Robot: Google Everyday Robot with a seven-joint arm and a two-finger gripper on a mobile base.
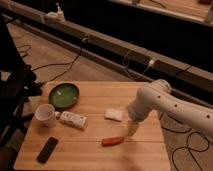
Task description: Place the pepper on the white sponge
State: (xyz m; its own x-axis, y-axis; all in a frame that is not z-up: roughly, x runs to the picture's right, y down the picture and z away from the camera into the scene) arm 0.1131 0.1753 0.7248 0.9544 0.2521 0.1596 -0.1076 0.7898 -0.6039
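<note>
Claw: the pale claw hangs at the end of the white arm, its tip well above the right part of the light wooden desk.
Claw state: you cannot tell here whether it is released or clenched. The pepper lies on the desk, so it does not look carried.
Pepper: the small smooth red-orange pepper lies flat just beside the claw, down-left of it in the view. Its closer end sits almost under the tip; contact cannot be told.
Long axis: roughly left to right across the view, with the claw-side end a little farther back.
Sponge: the small plain white sponge block sits up-left of the claw, near it. Bare wood separates it from the pepper.
Turning point: you likely need the claw over the pepper's middle, so shift left, lower and close across the short axis.
Room: the lane from pepper to sponge looks open.
Edges: the desk's near edge lies past the pepper on the camera side. A push across its axis could roll it that way.
Bystanders: the white box with dark marks, white mug, green bowl and black handset all sit well left of the claw.
</note>
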